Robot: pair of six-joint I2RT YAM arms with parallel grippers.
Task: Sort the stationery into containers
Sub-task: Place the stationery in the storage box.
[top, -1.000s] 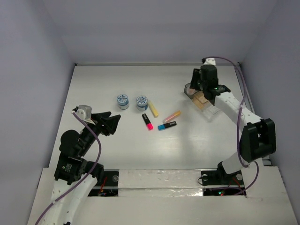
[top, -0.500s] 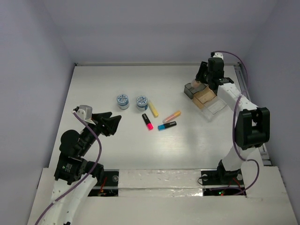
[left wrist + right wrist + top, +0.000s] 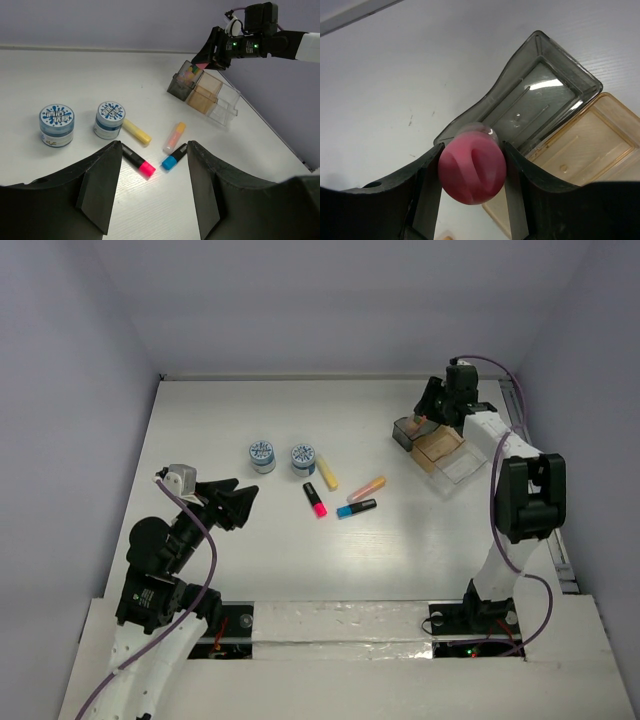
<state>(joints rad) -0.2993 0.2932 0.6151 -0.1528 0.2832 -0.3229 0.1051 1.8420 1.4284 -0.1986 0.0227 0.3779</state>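
Pale lilac walls (image 3: 80, 390) box in a white desk (image 3: 250, 570), and most of the stationery lies loose near its middle. Two blue-white rolls (image 3: 262, 456) stand side by side. Just right of them lies the yellow highlighter (image 3: 327, 472). Nearer the arms are the pink-black highlighter (image 3: 315, 499), the blue-black one (image 3: 356, 508) and the orange one (image 3: 367, 487), close together but none in a container.

At the far right sits the joined row of trays: grey (image 3: 540, 105), amber (image 3: 592, 145) and clear (image 3: 462, 467). All three look empty.

The right claw (image 3: 430, 418) is clenched on the glue stick (image 3: 471, 172). Its wrist view looks straight at the pink cap, pinched between the two fingers. The stick points down at one end of the grey tray. Whether its lower end touches the tray cannot be told.

The left claw (image 3: 240, 498) hangs low over the desk's left side with its jaws spread and nothing between them, well apart from the rolls and highlighters it faces.

By this showing the sort has barely begun. One item is in hand and about to go into the grey tray, and nothing is yet stowed. Six pieces are left on the desk, the two rolls and four highlighters. The amber and clear trays look likely to take those two groups. Which group goes where is a guess.
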